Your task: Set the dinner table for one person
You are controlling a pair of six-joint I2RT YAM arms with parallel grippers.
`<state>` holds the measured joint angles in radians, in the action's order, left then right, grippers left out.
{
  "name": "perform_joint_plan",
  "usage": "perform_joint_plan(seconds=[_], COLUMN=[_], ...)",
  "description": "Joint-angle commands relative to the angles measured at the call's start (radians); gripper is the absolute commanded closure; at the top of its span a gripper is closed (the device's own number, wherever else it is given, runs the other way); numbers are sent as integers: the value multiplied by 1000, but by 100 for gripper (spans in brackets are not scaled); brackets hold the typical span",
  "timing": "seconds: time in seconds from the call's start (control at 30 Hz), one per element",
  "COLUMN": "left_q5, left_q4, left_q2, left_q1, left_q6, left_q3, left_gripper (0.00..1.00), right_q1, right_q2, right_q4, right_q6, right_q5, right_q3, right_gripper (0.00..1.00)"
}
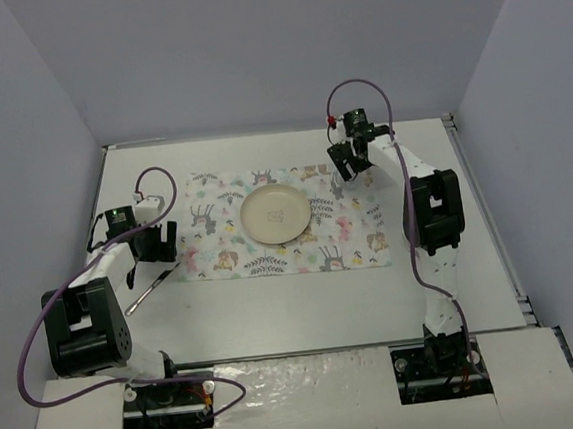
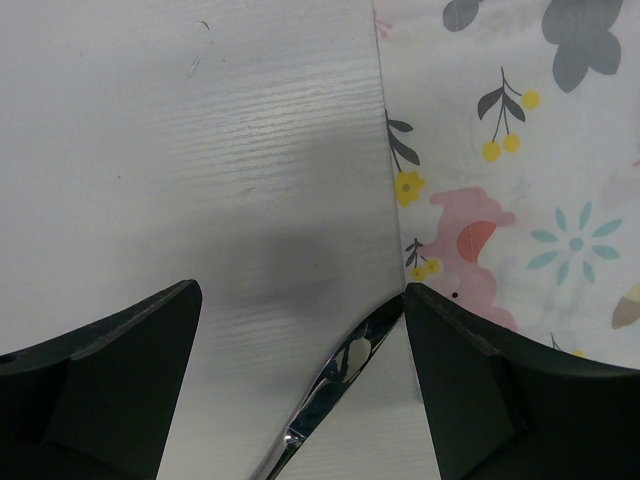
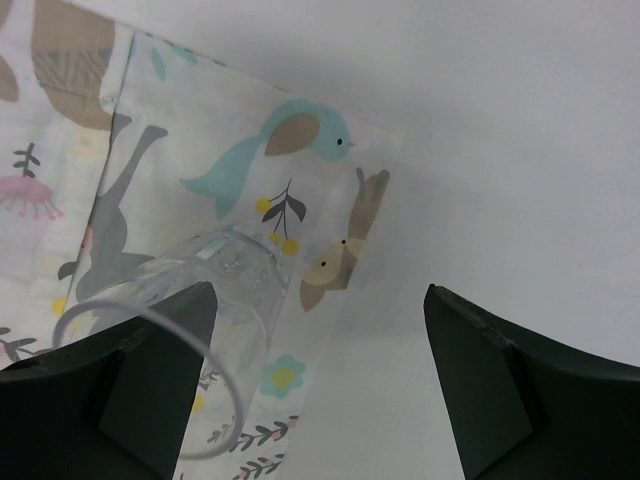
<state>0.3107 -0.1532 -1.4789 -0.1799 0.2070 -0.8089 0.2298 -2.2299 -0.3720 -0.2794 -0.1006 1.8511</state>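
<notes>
The dinner table [image 1: 471, 259] is a plain white top. A floral placemat [image 1: 359, 243] lies in its middle with a cream plate [image 1: 275, 216] on it. A shiny metal utensil [image 1: 153, 283] lies on the table left of the placemat. My left gripper [image 1: 154, 243] is open just above it. In the left wrist view the utensil [image 2: 340, 385] lies between the fingers, its tip at the right finger [image 2: 480, 380]. My right gripper [image 1: 346, 161] is open over the placemat's far right corner. A clear glass [image 3: 215, 300] stands there and overlaps the left finger [image 3: 150, 390]; contact is unclear.
Grey walls close the table on three sides. The placemat's edge [image 2: 520, 150] runs right of my left gripper [image 2: 300, 290]. In the right wrist view the placemat's corner [image 3: 200, 120] ends under my right gripper [image 3: 320, 290], with bare table [image 3: 500, 150] to its right.
</notes>
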Motion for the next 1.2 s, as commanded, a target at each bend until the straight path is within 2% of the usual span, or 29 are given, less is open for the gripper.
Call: perform_joint_plan(seconds=[0.0, 0.23, 0.33, 0.37, 0.53, 0.63, 0.7, 0.83, 0.97, 1.17], left_q5=[12, 5, 3, 1, 1, -20, -34, -21, 16, -12], left_q4=[17, 16, 22, 26, 24, -14, -41, -120, -251, -369], left_q2=[11, 15, 27, 33, 51, 42, 21, -11, -6, 28], left_q1=[-10, -10, -10, -10, -9, -9, -10, -13, -49, -78], left_q6=[15, 17, 17, 17, 53, 106, 158, 263, 417, 552], left_q3=[-53, -52, -44, -42, -41, -65, -87, -104, -103, -68], left_gripper=[20, 20, 20, 20, 20, 20, 20, 27, 29, 30], right_q1=[2, 3, -1, -5, -5, 6, 2, -9, -114, -185], right_q2=[185, 347, 442, 488, 631, 682, 709, 803, 924, 971], right_q4=[-12, -32, -18, -14, -18, -25, -25, -16, 21, 54], right_q6=[14, 11, -4, -13, -95, -82, -68, -78, -79, -69], right_q5=[-18, -48, -70, -62, -4, -18, 37, 150, 283, 355], right_q3=[127, 229, 198, 164, -236, -412, -522, -643, -721, -783], right_gripper=[17, 13, 1, 0, 0, 0, 0, 0, 0, 0])
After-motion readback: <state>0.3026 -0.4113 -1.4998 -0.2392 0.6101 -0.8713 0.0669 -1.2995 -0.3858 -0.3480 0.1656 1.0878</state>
